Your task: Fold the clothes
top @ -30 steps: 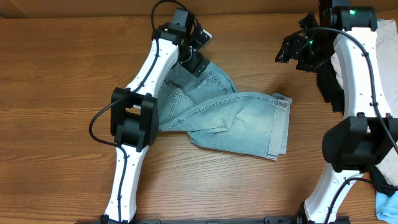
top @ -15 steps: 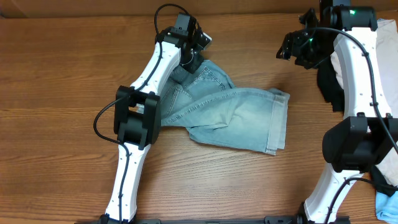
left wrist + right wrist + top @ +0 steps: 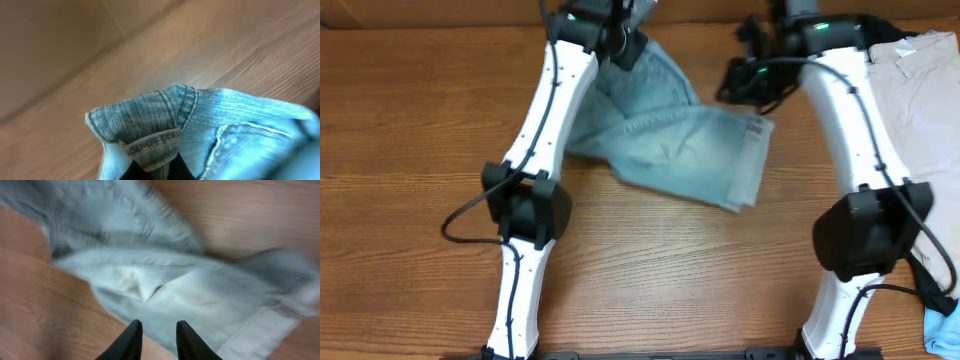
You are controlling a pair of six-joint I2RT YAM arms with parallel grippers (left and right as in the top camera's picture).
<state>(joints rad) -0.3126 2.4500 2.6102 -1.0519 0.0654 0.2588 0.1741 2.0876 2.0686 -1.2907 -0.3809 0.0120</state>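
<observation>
The clothes, faded light-blue denim shorts, lie bunched at the far middle of the table, one cuffed leg hem pointing right. My left gripper is at the far edge, shut on a folded seam of the shorts, which rises between its dark fingers. My right gripper hovers by the shorts' right hem. In the right wrist view its fingers stand a little apart over the pale denim, with nothing between them.
Beige trousers lie at the far right beside the right arm. A small light-blue item sits at the bottom right corner. The wooden table stretches to the left and front.
The left gripper has shut on the shorts and dragged them toward the far edge. The right arm swung left toward the shorts, its jaws narrowing.
</observation>
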